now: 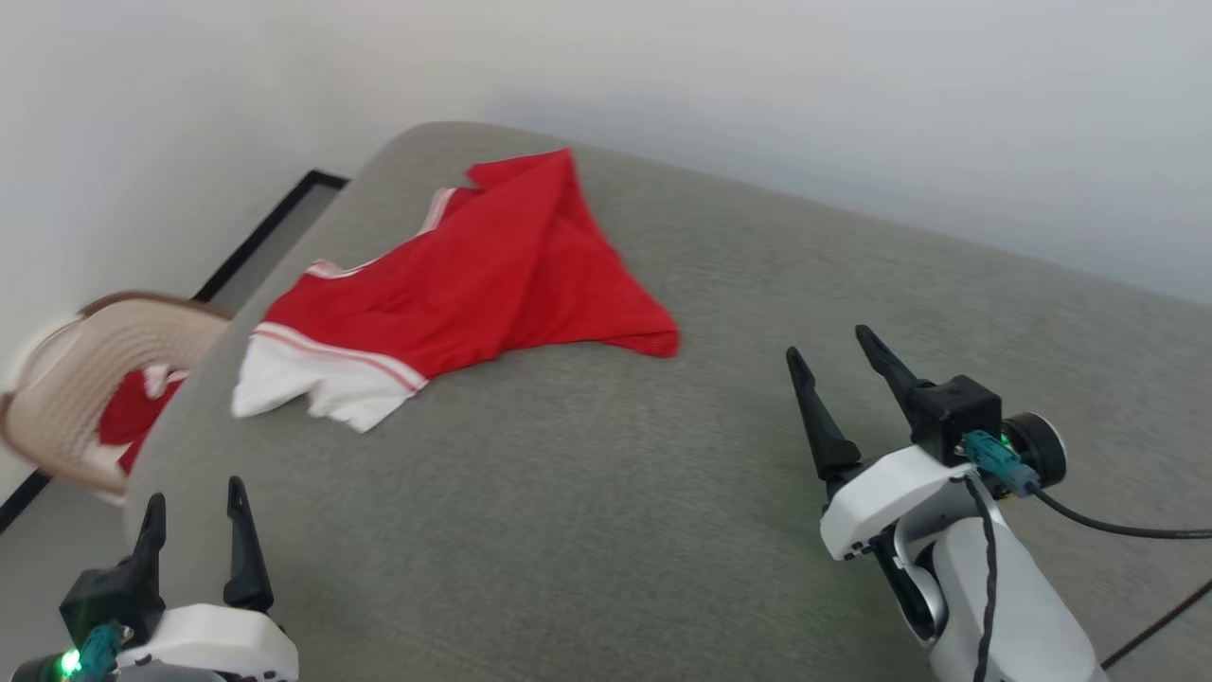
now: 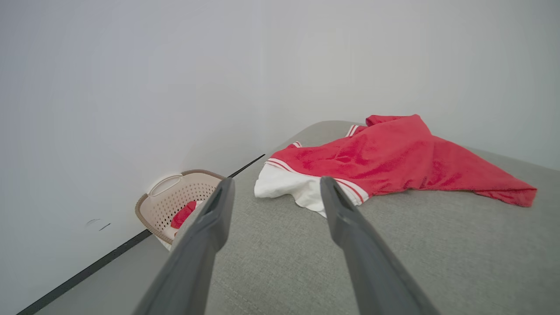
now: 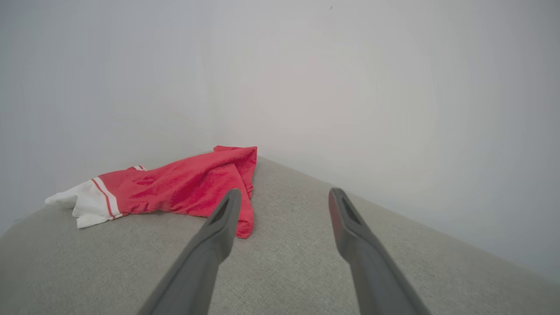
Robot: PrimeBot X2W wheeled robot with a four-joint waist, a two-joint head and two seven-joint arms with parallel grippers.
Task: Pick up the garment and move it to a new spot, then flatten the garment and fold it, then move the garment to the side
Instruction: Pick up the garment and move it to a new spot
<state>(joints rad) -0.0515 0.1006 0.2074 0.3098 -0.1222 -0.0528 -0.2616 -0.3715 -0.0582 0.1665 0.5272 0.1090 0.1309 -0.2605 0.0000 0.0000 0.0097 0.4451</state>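
**A:** Where was the garment (image 1: 473,284)?

**B:** It lay crumpled on the far left part of a grey fabric-covered surface (image 1: 663,493), and nothing was holding it. It made a rough triangle, partly folded over itself.

**A:** Could you read any lettering or a brand?

**B:** No. The side turned up was plain red, with a white sleeve panel (image 1: 322,384) and red-and-white striped trim (image 1: 331,352) where the white met the red.

**A:** Which way did it run?

**B:** In the head view its long axis went diagonally. It ran from the white sleeve at the near left, by the surface's left edge, up to a red peak at the far end. A second red corner (image 1: 653,339) stretched out to the robot's right.

**A:** And the grippers?

**B:** Both were clear of the cloth. The left gripper (image 1: 195,490) sat at the near left corner of the surface, with its fingers spread and nothing between them. They pointed towards the white sleeve. The right gripper (image 1: 828,342) hovered over the surface to the right of the red corner, near it but not touching. Its fingers were spread as well and held nothing.

**A:** What was around the surface?

**B:** A beige perforated laundry basket (image 1: 142,301) stood on the floor beside the left edge, with more red-and-white cloth (image 1: 133,407) inside it. Behind everything was a white wall (image 1: 757,76), with a black baseboard strip (image 1: 265,227) along its foot.
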